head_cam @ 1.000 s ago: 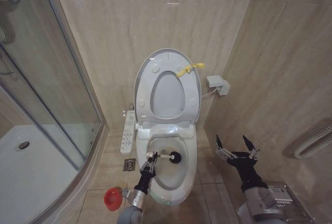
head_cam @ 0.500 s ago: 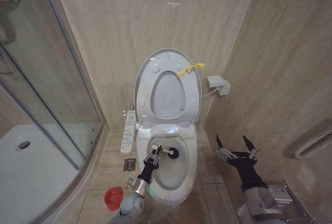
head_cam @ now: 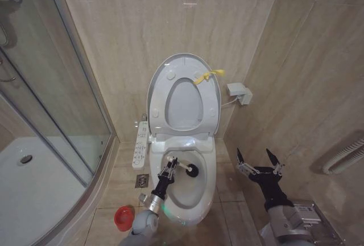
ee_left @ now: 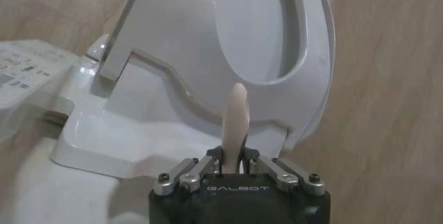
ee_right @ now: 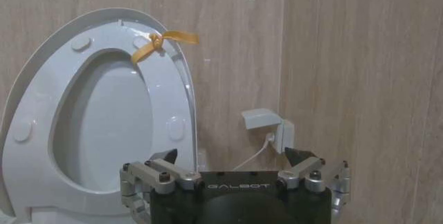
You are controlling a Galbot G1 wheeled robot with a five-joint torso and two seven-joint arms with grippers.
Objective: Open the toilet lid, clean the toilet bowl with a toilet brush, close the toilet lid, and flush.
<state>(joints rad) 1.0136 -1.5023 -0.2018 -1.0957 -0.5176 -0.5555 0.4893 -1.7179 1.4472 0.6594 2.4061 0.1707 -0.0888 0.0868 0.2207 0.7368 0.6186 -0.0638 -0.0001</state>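
Note:
The toilet lid point(head_cam: 183, 95) stands raised against the wall together with the seat ring, a yellow strap point(head_cam: 206, 76) tied at its rim. Below it the white toilet bowl point(head_cam: 209, 184) lies uncovered. My left gripper point(head_cam: 169, 169) reaches over the bowl's left rim, shut on the thin white handle of the toilet brush point(head_cam: 192, 172), whose dark head sits inside the bowl near the back. In the left wrist view the fingers point(ee_left: 201, 169) pinch the handle point(ee_left: 235, 123). My right gripper point(head_cam: 257, 164) hangs open to the right of the toilet, facing the lid point(ee_right: 104, 120).
A red brush holder point(head_cam: 123, 218) stands on the floor left of the bowl. The glass shower enclosure point(head_cam: 51, 92) and white tray point(head_cam: 34, 183) fill the left side. A control panel point(head_cam: 140, 143) and floor drain point(head_cam: 142, 180) sit beside the toilet. A wall box point(head_cam: 239, 93) hangs right.
The left gripper has shifted a little farther over the bowl with the brush, and the brush head moved only slightly. The right arm has stayed still.

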